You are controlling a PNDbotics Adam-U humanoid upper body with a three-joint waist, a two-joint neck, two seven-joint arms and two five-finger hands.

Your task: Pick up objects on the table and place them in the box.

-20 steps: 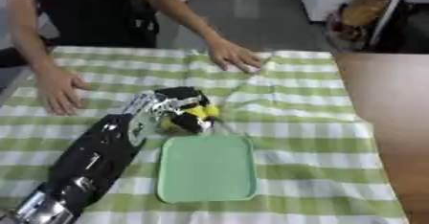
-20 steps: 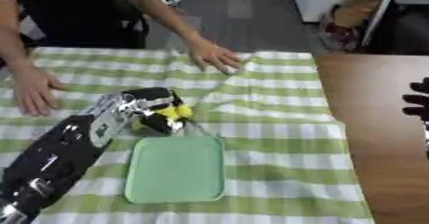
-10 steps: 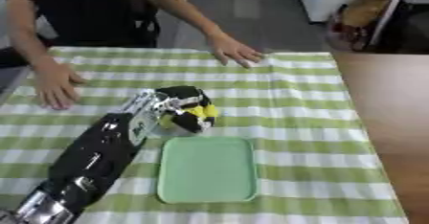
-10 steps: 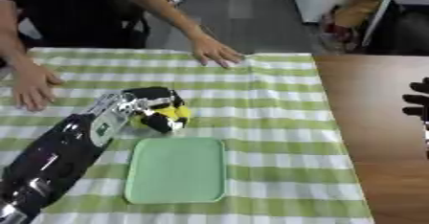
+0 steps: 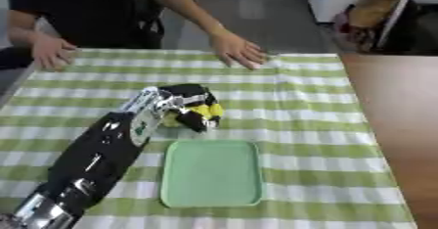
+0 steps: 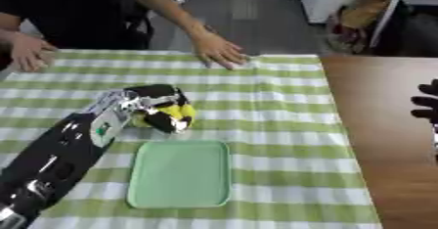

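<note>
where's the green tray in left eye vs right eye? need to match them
Left eye view: green tray lies lower centre, just right of the left arm.
Right eye view: same tray sits further toward the left, lower left of centre.
Shared landmark: the yellow object in the left hand, just above the tray's top left corner.

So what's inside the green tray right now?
Nothing visible: the green tray shows only bare surface. The yellow object sits beyond it in the left robot hand, partly hidden by fingers.
</note>
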